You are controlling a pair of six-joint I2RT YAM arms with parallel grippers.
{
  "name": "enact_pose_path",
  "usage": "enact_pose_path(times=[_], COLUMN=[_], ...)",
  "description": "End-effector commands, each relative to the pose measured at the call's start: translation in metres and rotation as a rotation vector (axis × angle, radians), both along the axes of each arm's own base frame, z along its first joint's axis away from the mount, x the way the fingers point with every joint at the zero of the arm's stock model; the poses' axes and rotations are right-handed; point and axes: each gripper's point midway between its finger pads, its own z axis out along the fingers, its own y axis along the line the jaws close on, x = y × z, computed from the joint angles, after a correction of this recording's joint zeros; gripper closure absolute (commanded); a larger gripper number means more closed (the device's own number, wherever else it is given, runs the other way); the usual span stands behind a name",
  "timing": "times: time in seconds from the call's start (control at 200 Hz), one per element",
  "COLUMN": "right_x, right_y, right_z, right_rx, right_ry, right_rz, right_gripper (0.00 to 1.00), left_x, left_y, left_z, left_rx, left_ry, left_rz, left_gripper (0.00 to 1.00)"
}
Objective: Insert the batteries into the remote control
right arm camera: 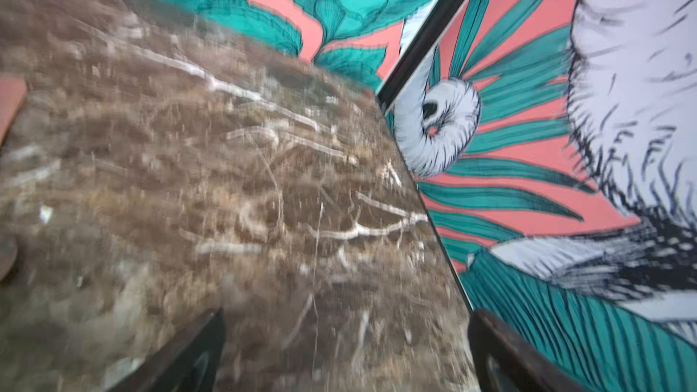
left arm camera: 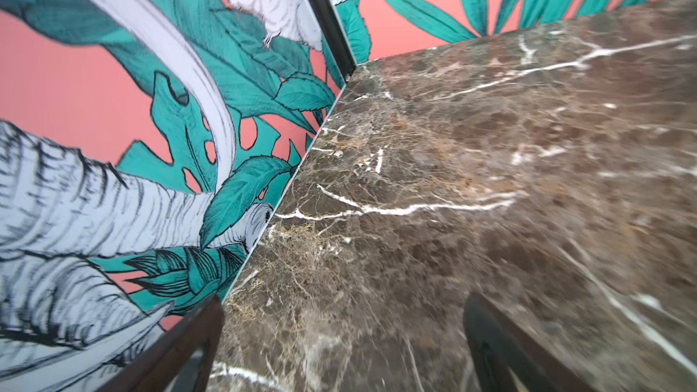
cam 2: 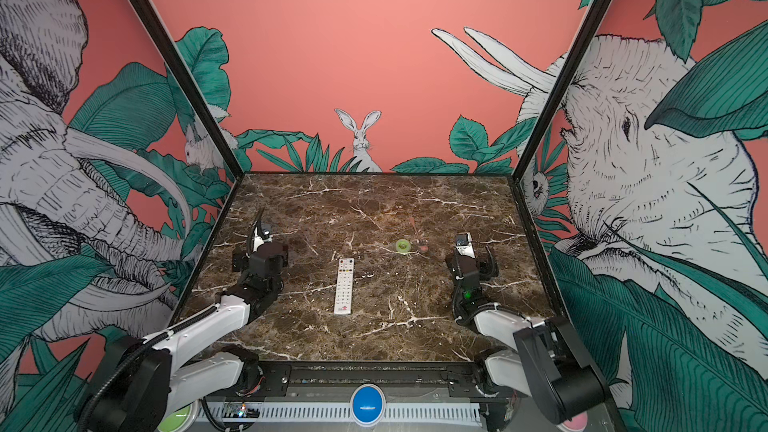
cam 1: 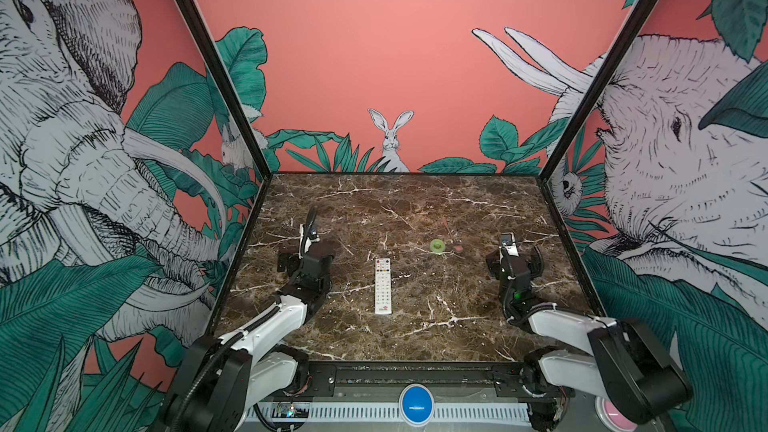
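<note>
The white remote control (cam 1: 383,286) (cam 2: 344,286) lies buttons-up in the middle of the marble table (cam 1: 415,338), its red button at the far end. Behind it and to the right, one slim orange battery (cam 1: 446,224) (cam 2: 412,224) lies on the table. A second small reddish battery (cam 1: 458,248) (cam 2: 423,248) sits closer; how it lies is too small to tell. My left gripper (cam 1: 297,238) (left arm camera: 343,305) is left of the remote, open and empty. My right gripper (cam 1: 515,253) (right arm camera: 347,314) is to the remote's right, also open and empty. Neither wrist view shows the remote.
A green ring-shaped roll (cam 1: 437,246) (cam 2: 402,246) sits just left of the nearer battery. Printed walls with black corner posts (cam 1: 552,160) close the table on three sides. A black rail with a blue button (cam 1: 416,405) runs along the front edge.
</note>
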Motion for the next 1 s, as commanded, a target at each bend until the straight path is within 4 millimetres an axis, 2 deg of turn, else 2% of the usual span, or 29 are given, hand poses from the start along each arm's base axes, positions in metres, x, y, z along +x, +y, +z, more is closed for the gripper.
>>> enact_pose_path(times=[0.0,0.08,0.29,0.515,0.695,0.755,0.835,0.995], right_x=[0.014,0.021,0.031,0.039,0.041,0.039,0.045,0.046], right_y=[0.001,0.0,0.002,-0.008,-0.017,-0.021,-0.013,-0.016], right_z=[0.032,0.025,0.017,0.006,0.002,-0.005,-0.008,-0.009], right_rx=[0.058,0.067,0.069,0.119,0.179,0.209,0.195,0.197], right_ry=[-0.196,-0.194,-0.182,-0.138,-0.136,-0.132,-0.144,-0.129], right_rz=[0.003,0.001,0.02,-0.002,0.0,-0.008,0.053,0.026], right_gripper=[0.01,0.01,0.01,0.01,0.01,0.01,0.01,0.01], left_x=[0.021,0.03,0.055,0.075,0.076,0.075,0.074,0.074], left_y=[0.001,0.004,0.0,-0.006,-0.012,-0.013,-0.011,-0.009], left_z=[0.004,-0.005,-0.01,-0.029,-0.035,-0.037,-0.039,-0.042], left_rx=[-0.063,-0.074,-0.058,-0.144,-0.159,-0.161,-0.163,-0.174], left_ry=[-0.104,-0.098,-0.083,-0.065,-0.031,-0.031,-0.047,-0.05], left_rz=[-0.052,-0.056,-0.109,-0.245,-0.278,-0.284,-0.278,-0.274], left_gripper=[0.0,0.01,0.0,0.0,0.0,0.0,0.0,0.0])
